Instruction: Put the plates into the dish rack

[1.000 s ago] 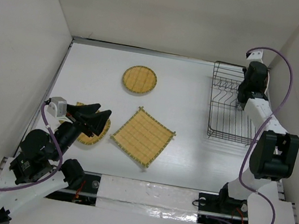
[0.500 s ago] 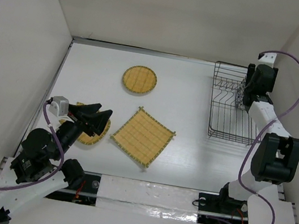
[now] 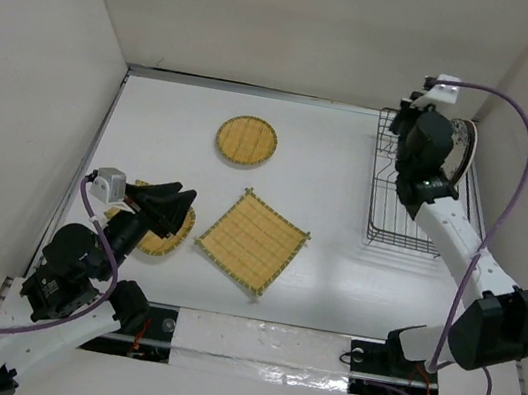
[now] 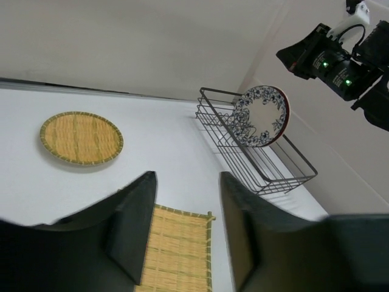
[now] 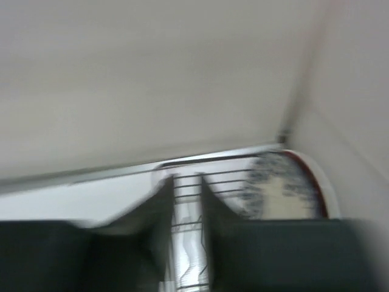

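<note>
A round patterned plate with a red edge (image 3: 461, 149) stands upright at the far right of the black wire dish rack (image 3: 385, 203); it also shows in the left wrist view (image 4: 262, 115) and, blurred, in the right wrist view (image 5: 285, 193). My right gripper (image 3: 412, 129) hovers over the rack's far left part, its jaws a narrow gap apart and empty (image 5: 184, 182). My left gripper (image 3: 177, 205) is open and empty above a round bamboo disc (image 3: 165, 234). A second bamboo disc (image 3: 246, 140) and the square woven mat (image 3: 253, 240) lie flat on the table. No second patterned plate shows.
White walls close in the table at the left, back and right. The rack (image 4: 258, 159) stands against the right wall. The right arm's links (image 3: 455, 235) reach along the rack's right side.
My right arm has swung up and left from the rack's right side, and the patterned plate now shows standing in the rack. My left arm has hardly moved.
</note>
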